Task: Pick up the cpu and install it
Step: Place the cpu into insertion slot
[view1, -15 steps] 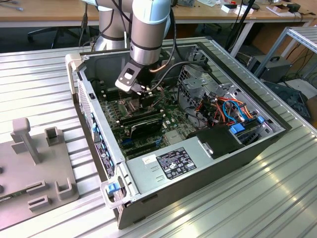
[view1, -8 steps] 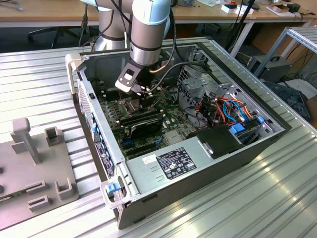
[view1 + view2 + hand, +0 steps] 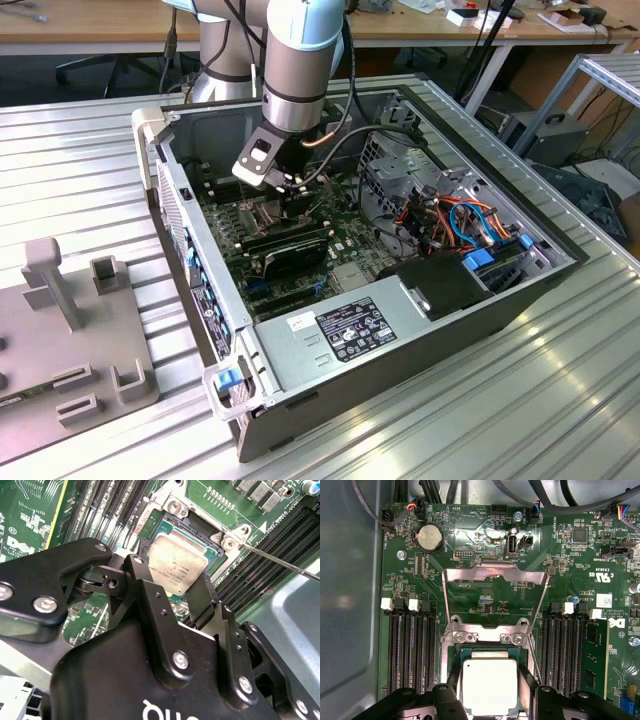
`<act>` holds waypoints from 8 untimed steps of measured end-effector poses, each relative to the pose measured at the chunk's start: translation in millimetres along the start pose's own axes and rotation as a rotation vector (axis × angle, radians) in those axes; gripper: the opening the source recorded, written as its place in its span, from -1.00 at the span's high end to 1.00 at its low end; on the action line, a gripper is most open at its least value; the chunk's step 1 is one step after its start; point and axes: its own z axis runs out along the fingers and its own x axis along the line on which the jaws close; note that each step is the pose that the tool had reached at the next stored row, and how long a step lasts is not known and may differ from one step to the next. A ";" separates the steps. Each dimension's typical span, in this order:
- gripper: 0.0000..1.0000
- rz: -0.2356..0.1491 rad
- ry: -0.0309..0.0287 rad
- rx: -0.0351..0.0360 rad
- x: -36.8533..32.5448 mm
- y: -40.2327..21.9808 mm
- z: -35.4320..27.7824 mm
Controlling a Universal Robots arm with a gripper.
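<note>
Second wrist view has the gripper (image 3: 172, 575) straddling the cpu (image 3: 177, 560), which sits in the socket (image 3: 192, 530); whether it clamps the cpu cannot be told. In the first wrist view, white lettering (image 3: 604, 573) and a white label (image 3: 603, 600) mark the green board (image 3: 570, 555) around.

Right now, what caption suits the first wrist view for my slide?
The pincer straddles the cpu lying in its socket, with the metal load frame swung open.

The exterior view looks down at a slant, from some way off, on the whole open computer case (image 3: 420, 372) and the arm (image 3: 300, 60), while both wrist views look from very near onto the same cpu (image 3: 177, 562) (image 3: 489, 685), the first wrist view straight down and the second wrist view obliquely.
</note>
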 end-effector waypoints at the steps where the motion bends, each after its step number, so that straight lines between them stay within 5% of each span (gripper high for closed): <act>1: -0.09 0.000 0.0000 0.0000 0.0 0.0 -0.6; 8: -0.09 0.036 -0.0015 -0.0001 -0.1 0.1 -2.4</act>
